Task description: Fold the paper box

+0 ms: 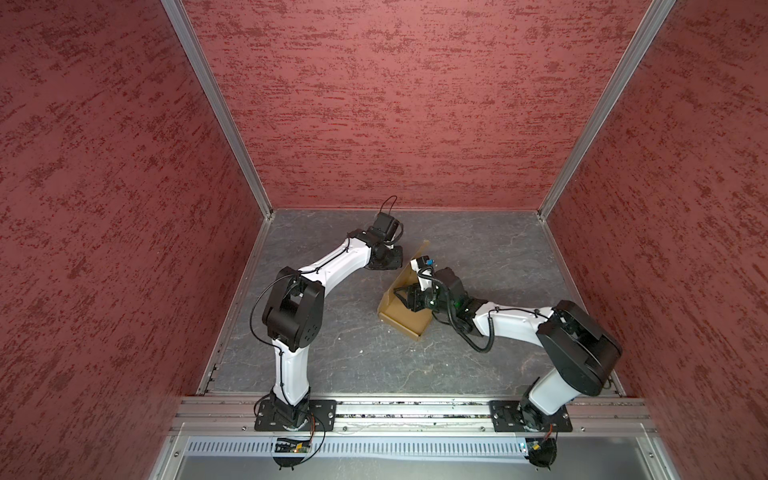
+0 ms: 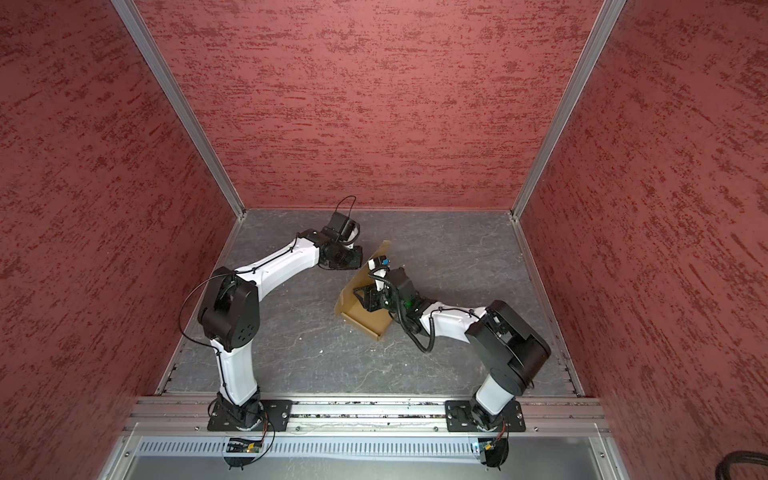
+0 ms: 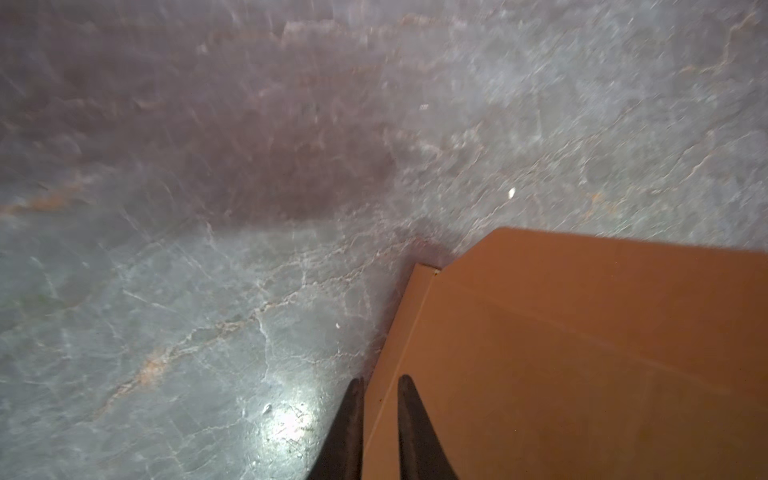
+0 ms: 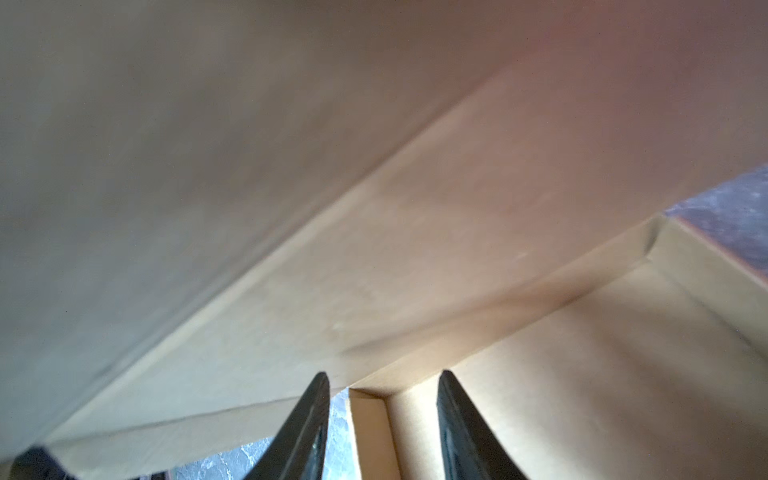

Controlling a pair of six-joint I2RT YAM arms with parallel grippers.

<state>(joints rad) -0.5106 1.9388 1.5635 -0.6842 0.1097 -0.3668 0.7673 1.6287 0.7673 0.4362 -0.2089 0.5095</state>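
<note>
The paper box (image 1: 406, 322) is plain brown cardboard and lies partly folded near the table's middle in both top views (image 2: 368, 322). It forms a shallow tray with low walls, and its lid panel (image 1: 420, 252) leans upward at the far side. My right gripper (image 1: 402, 297) reaches into the tray. In the right wrist view it (image 4: 382, 378) is open, with a tray corner wall (image 4: 368, 432) standing untouched between its fingers. My left gripper (image 1: 392, 259) hangs just beyond the lid. In the left wrist view its jaws (image 3: 380, 380) stand a narrow gap apart over the cardboard's edge (image 3: 582, 353); a pinch is not discernible.
Grey stone-patterned tabletop (image 1: 353, 361) is enclosed by red textured walls (image 1: 395, 104) at the back and both sides. An aluminium rail (image 1: 415, 409) with both arm bases runs along the front. A black cable loop (image 1: 478, 345) hangs from the right arm beside the box.
</note>
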